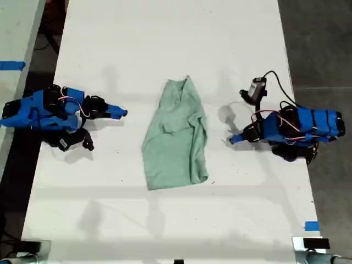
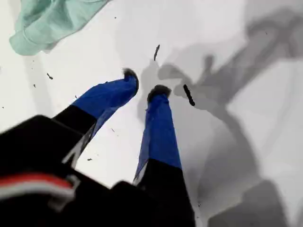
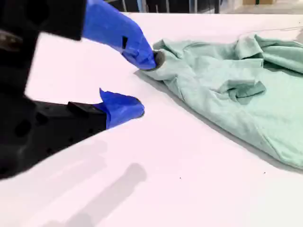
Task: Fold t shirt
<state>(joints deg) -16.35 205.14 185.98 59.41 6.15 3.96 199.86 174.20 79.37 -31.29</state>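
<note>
The t shirt (image 1: 176, 137) is pale mint green and wrinkled. It lies long and narrow in the middle of the white table (image 1: 165, 33), partly folded over itself. My first gripper (image 1: 234, 138) is at the exterior view's right, pointing at the shirt's edge a short gap away. In the first wrist view its blue fingers (image 2: 158, 127) stand slightly open over bare table, with a hemmed corner of the t shirt (image 2: 47, 23) beyond them. My second gripper (image 1: 122, 113) is at the exterior view's left, open and empty (image 3: 144, 84). The t shirt (image 3: 236, 94) spreads out ahead of it.
Table edges run close behind both arm bases, with dark floor past the exterior view's right edge. A black cable with a small module (image 1: 256, 88) loops above the first arm. Blue tape (image 1: 311, 225) marks the table near the exterior view's lower right.
</note>
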